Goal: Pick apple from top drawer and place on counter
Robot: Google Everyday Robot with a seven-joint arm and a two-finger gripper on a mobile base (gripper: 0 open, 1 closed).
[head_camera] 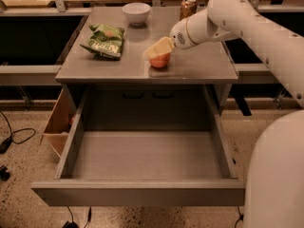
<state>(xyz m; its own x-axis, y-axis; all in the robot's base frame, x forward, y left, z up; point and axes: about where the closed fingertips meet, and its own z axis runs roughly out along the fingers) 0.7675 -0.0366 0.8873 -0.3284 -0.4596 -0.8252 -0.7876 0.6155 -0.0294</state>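
Observation:
The apple (160, 61), red-orange, rests on the grey counter (204, 66) near its middle front. My gripper (155, 54) reaches in from the right with its tan fingers (160, 46) spread open just above the apple. The top drawer (138, 193) is pulled fully open below the counter. Its grey floor is bare.
A white bowl (136, 12) stands at the back of the counter, with a green chip bag (104, 41) at its left and a brown can (188, 6) at the back right. A tan wooden box (56, 127) sits left of the drawer. My white base (278, 175) is at the right.

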